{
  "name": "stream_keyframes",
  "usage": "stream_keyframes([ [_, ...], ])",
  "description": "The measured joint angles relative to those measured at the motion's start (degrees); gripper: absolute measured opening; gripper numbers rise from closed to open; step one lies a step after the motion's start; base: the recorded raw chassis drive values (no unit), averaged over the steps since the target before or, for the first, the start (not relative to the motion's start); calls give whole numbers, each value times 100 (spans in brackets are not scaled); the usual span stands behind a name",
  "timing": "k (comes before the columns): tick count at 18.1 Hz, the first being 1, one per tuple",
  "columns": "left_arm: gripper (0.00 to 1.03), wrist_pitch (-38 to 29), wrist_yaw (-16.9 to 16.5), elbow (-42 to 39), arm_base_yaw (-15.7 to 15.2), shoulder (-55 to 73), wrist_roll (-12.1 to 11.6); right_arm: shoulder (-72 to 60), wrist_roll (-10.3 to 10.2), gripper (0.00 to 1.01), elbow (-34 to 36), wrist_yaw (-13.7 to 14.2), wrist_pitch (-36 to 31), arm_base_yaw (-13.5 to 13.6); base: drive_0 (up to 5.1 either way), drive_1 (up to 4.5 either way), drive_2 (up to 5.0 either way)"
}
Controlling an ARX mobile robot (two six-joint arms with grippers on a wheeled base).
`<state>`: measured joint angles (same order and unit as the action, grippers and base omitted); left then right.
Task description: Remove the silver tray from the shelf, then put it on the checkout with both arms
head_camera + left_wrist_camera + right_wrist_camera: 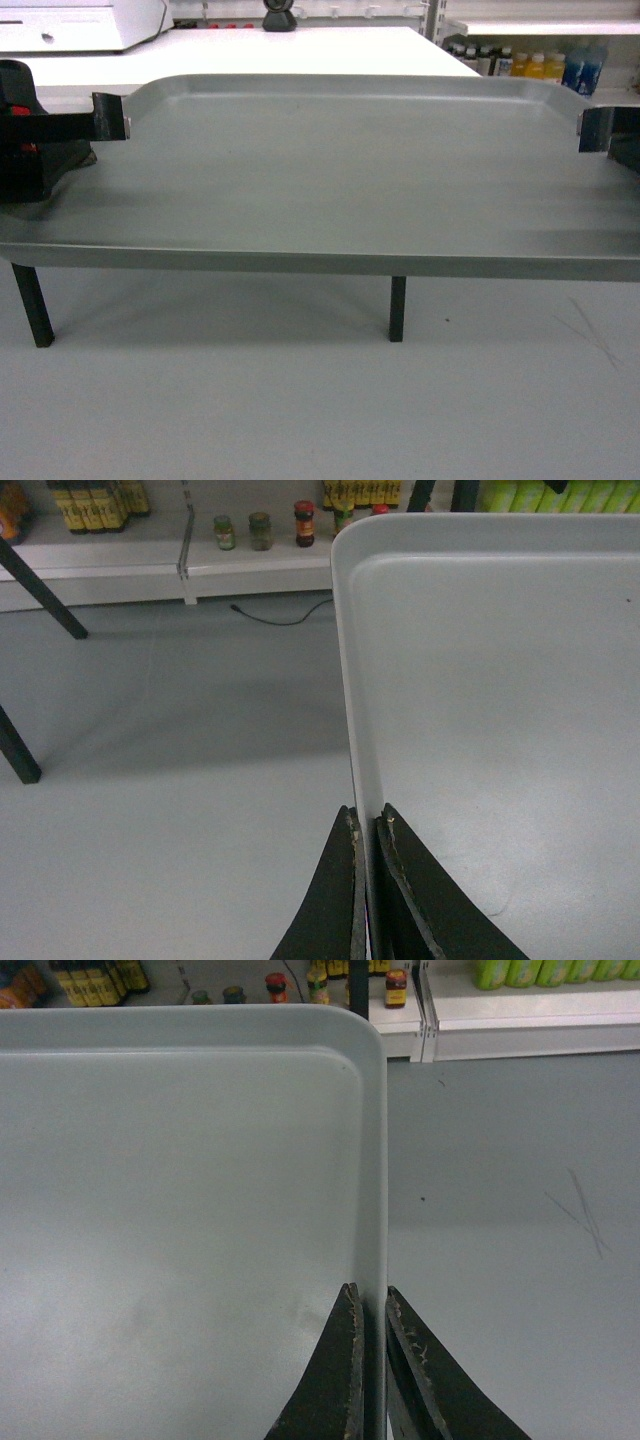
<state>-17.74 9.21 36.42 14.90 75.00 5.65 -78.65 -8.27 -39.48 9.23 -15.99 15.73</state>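
Note:
The silver tray (340,180) hangs level in the air above the grey floor, filling the head view. My left gripper (112,117) is shut on its left rim, and the left wrist view shows that gripper (366,822) pinching the thin tray (500,700) edge. On the opposite side my right gripper (592,130) is shut on the right rim; the right wrist view has this gripper (372,1295) clamped over the tray (190,1190) edge. Beyond the tray lies the white checkout (300,55) top with its round scanner (279,14). The shelf that held the tray is out of view.
Dark checkout legs (397,308) (32,304) stand under the tray. A white machine (80,22) sits on the checkout's far left. Store shelving with bottles (545,62) lies far right; jars (260,528) line a low shelf. A cable (280,615) lies on the floor.

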Motion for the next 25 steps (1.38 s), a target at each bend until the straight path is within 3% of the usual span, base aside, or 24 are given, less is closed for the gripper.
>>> stream_keyframes([
  [10, 3, 13, 0, 0, -7, 0, 0, 0, -2, 3, 0, 0, 2, 2, -490, 251, 251],
  [22, 3, 9, 2, 0, -9, 0, 0, 0, 0, 3, -9, 15, 4, 2, 0, 0, 0],
  [25, 3, 11, 2, 0, -9, -2, 0, 2, 0, 3, -9, 15, 7, 2, 4, 331, -322],
])
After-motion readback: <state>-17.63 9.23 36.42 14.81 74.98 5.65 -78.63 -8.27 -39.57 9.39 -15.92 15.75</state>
